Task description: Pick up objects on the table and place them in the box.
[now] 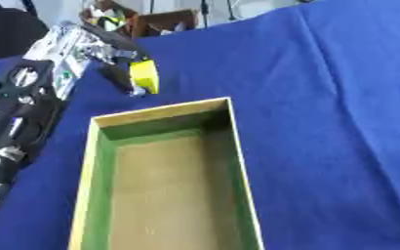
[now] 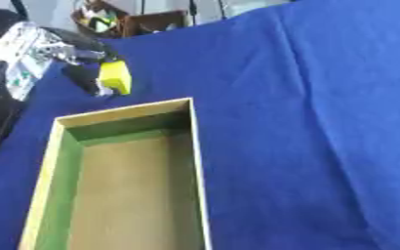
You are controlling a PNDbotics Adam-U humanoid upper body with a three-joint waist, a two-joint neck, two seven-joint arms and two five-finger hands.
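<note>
The left hand (image 1: 118,61) comes in from the left along the far-left part of the desk (image 1: 323,97), its dark fingers curled round a small yellow block (image 1: 145,75); the block hangs just beyond the far left corner of the box (image 1: 230,146), near that rim but not over the opening, and whether it touches the blue cloth beneath cannot be told. The box is an open wooden tray with a green inner wall on the left and far sides and a bare brown floor; nothing lies in it. The right hand shows in neither view.

The block looks stiff and light, with flat faces and squared edges, so it should neither deform nor be hurt by a short drop; smooth faces could slide between the fingers if the hand tilts. The hold appears to sit on the far upper side and the near lower left, leaving the right side free, which suits a release with that side leading. The step in hand appears to be the carry toward the box; what remains is to bring the block nearer and a little right, past the rim, then open the fingers over the brown floor. The rim is the thing most likely to be clipped.
</note>
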